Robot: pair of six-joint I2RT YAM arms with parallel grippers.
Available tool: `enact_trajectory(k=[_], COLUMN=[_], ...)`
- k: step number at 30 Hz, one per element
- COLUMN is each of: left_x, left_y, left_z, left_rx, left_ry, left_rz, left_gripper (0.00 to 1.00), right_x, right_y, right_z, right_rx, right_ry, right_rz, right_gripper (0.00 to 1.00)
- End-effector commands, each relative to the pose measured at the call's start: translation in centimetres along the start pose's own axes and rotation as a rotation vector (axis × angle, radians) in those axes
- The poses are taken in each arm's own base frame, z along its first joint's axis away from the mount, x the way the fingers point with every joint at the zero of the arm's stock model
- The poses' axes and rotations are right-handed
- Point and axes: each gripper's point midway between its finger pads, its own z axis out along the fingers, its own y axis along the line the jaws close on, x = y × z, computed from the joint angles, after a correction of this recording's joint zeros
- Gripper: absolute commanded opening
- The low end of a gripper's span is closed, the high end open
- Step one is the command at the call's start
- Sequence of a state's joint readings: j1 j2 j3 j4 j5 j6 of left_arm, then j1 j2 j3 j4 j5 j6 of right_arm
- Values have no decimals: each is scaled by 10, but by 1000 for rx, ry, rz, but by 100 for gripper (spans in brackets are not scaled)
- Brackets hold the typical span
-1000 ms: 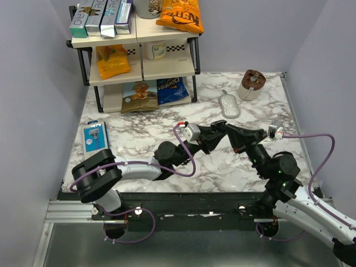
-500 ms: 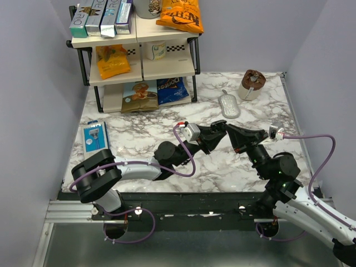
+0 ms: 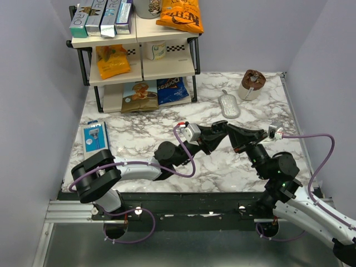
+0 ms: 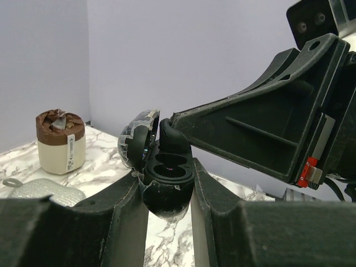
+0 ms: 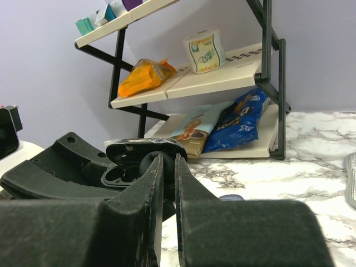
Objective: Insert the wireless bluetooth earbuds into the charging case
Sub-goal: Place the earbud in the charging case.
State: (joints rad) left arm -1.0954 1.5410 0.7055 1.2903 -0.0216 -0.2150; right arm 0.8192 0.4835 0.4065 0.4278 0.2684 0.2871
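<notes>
My left gripper (image 3: 218, 133) (image 4: 167, 186) is shut on the black charging case (image 4: 167, 181), held above the table with its lid (image 4: 135, 143) open. The two sockets that show look empty. My right gripper (image 3: 232, 133) (image 5: 167, 161) is shut on one glossy black earbud (image 4: 173, 143) (image 5: 146, 163). It holds the earbud right at the case's top rim, over the sockets. In the right wrist view the case (image 5: 119, 176) sits just left of my fingers (image 5: 188, 183). In the top view both gripper tips meet at the case. The second earbud is out of view.
A shelf rack (image 3: 139, 55) (image 5: 222, 78) with snack bags and boxes stands at the back left. A brown-topped cup (image 3: 252, 83) (image 4: 60, 142) and a grey oval pad (image 3: 228, 105) lie at the back right. A blue packet (image 3: 94, 137) lies at the left. A small bluish bit (image 5: 231, 197) lies on the marble.
My right gripper has hardly moved. The left arm has hardly moved.
</notes>
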Motion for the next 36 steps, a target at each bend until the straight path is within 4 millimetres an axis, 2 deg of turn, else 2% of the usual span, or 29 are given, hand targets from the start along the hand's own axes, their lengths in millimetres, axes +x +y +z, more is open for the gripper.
enact_trajectory(k=[1, 11, 16, 25, 36], left_x=[-91, -90, -90, -90, -85], left_y=[-22, -20, -19, -19, -18], left_z=[6, 7, 8, 9, 8], left_rx=[80, 74, 70, 71, 67], left_ry=[-314, -312, -315, -315, -307], left_rz=[-9, 4, 6, 9, 7], left_gripper=[0, 0, 0, 0, 0], right_x=[14, 5, 7, 9, -6], right_y=[-2, -1, -3, -2, -3], right_z=[-2, -5, -7, -10, -14], right_rx=[4, 4, 8, 3, 15], right_ry=[50, 34, 42, 52, 23], right_rz=[-13, -12, -15, -13, -14], right_gripper=[12, 24, 25, 35, 41])
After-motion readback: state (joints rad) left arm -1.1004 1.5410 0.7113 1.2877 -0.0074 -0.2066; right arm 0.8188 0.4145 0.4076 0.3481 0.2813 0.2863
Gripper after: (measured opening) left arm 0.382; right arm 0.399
